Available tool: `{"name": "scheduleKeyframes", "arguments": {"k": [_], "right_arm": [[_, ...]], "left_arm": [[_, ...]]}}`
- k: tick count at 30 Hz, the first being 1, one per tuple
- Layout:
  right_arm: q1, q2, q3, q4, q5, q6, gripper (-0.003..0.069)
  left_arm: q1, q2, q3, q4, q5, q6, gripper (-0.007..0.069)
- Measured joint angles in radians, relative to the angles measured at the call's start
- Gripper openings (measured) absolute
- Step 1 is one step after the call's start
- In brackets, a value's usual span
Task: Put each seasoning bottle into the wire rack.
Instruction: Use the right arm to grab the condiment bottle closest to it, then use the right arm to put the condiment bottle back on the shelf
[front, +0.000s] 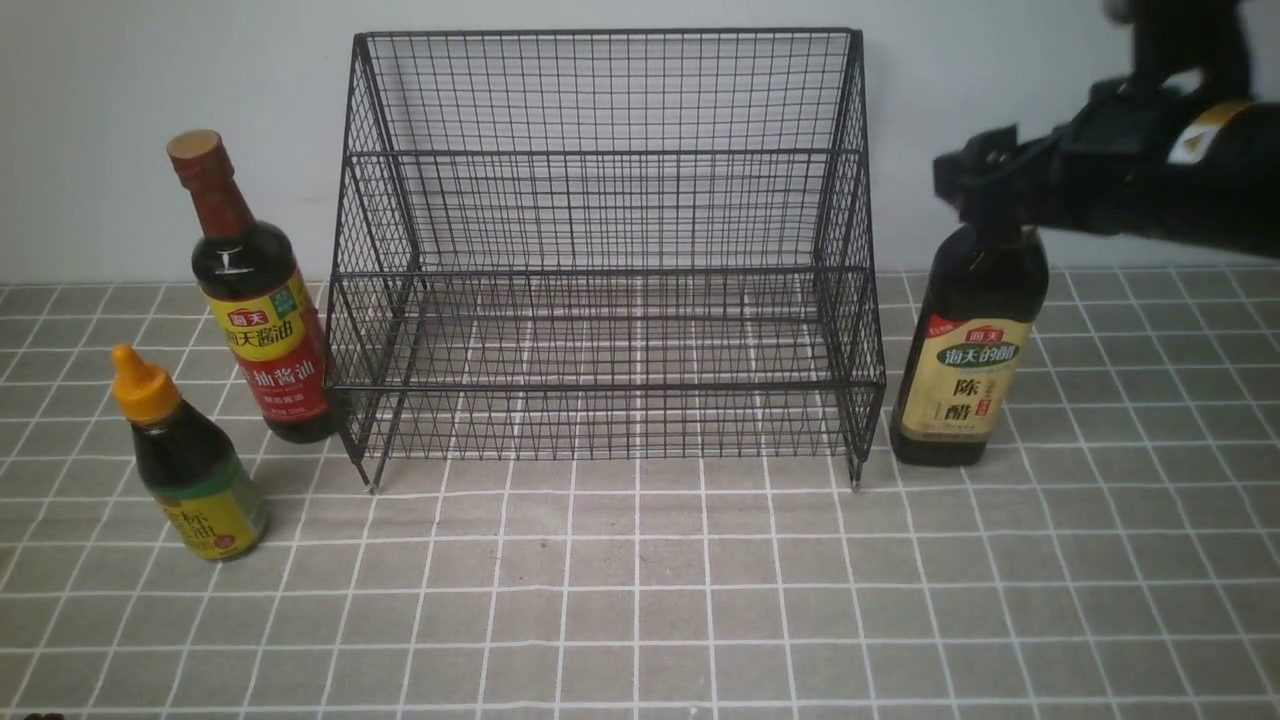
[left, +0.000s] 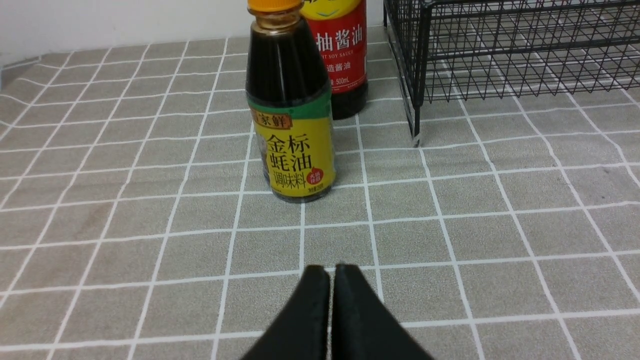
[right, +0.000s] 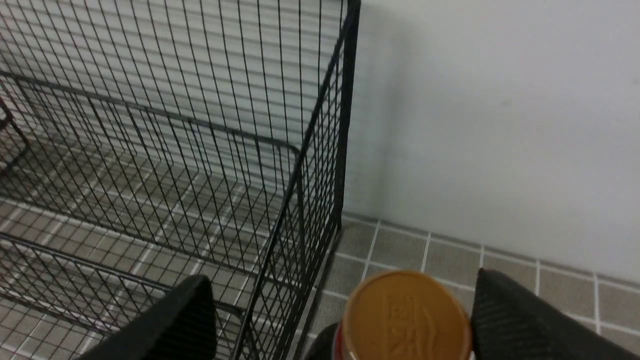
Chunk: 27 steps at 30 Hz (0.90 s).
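The black wire rack (front: 610, 250) stands against the back wall with nothing in it. The red-necked bottle (front: 255, 300) stands at its left side, and the short orange-nozzle bottle (front: 190, 470) stands in front of that one. The tan-capped bottle (front: 965, 370) stands at the rack's right side. My right gripper (front: 975, 185) is at that bottle's neck and hides the cap there. In the right wrist view the right gripper (right: 340, 282) is wide open, with the tan cap (right: 405, 320) between its fingers, close to one of them. My left gripper (left: 330, 270) is shut and empty, low over the cloth, short of the orange-nozzle bottle (left: 292, 115).
A grey cloth with a white grid (front: 640, 600) covers the table, and a white wall is right behind the rack. In the left wrist view the red-necked bottle's label (left: 342, 45) and a rack leg (left: 416, 135) show. The rack's side wall (right: 320, 150) is beside the right gripper.
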Motion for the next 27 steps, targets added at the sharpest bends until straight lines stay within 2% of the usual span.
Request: {"name": "scheduleKeyframes", "arguments": {"k": [2,5,7,13,20,27], "right_arm": [[-0.001,0.032,0.0,-0.001,0.0,0.033,0.0592],[-0.002,0.044,-0.001,-0.007,0.005,0.053,0.0458],[-0.002,0.044,-0.002,-0.021,0.013,0.056,0.0326],[-0.002,0.038,-0.003,-0.083,0.026,0.076,0.0337],[-0.001,-0.089,0.011,-0.165,0.135,0.074,0.0337],[-0.002,-0.228,-0.058,-0.16,0.151,0.074,0.0337]], "left_arm": [[0.0,0.0,0.0,0.0,0.0,0.0,-0.0007],[0.0,0.0,0.0,0.001,0.0,0.0,-0.0007],[0.0,0.0,0.0,0.001,0.0,0.0,-0.0007],[0.0,0.0,0.0,0.001,0.0,0.0,-0.0007],[0.0,0.0,0.0,0.002,0.0,0.0,-0.0007],[0.0,0.0,0.0,0.002,0.0,0.0,-0.0007]]}}
